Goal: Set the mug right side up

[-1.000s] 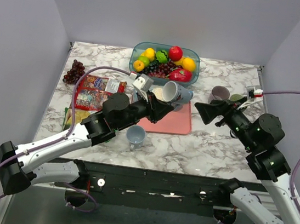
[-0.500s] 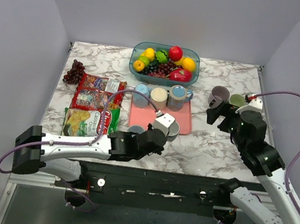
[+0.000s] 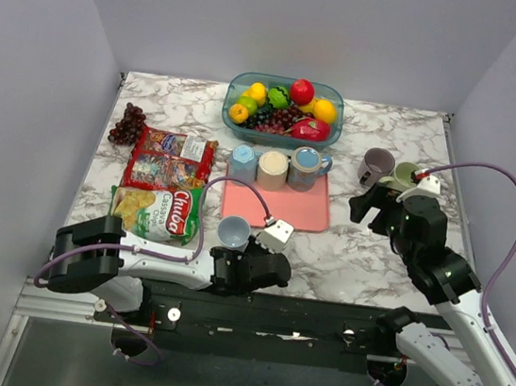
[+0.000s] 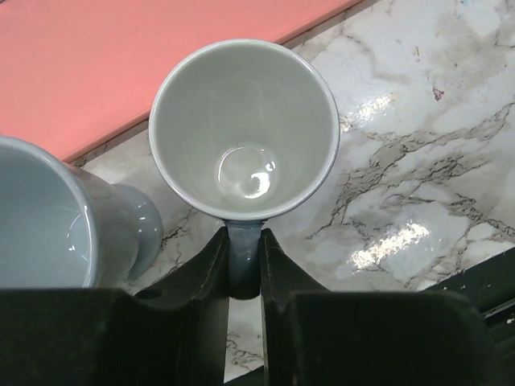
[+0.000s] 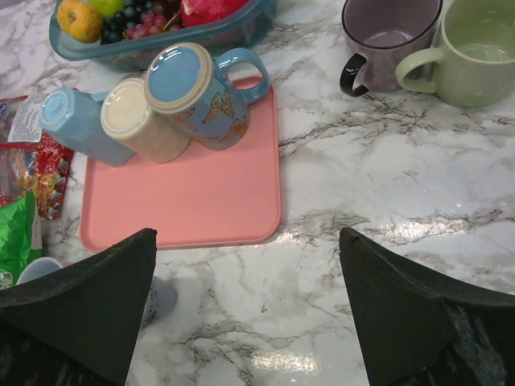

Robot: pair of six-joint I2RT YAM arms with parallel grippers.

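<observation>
I see the grey mug (image 4: 244, 133) with its open side up, and I can look right down to its shiny bottom. The left jaws are clamped tight on its handle (image 4: 244, 261), one on each side. The mug is low over the bench (image 4: 418, 161), just off the near edge of the pink tray (image 4: 96, 56). It is just beside a pale blue mug (image 4: 48, 217) that is open side up too. I cannot tell if the grey mug's foot touches the bench. From the top camera it is hidden under the left arm (image 3: 154, 257). So I think the turning part is done. What is left is small: rest the mug flat, open the jaws, and pull the arm away without bumping the pale blue mug. The right jaws are wide apart and hold nothing. They hang over the bench near the purple mug (image 5: 390, 36) and the green mug (image 5: 475, 48). The butterfly mug (image 5: 197, 92) and two others sit bottom up on the tray.
</observation>
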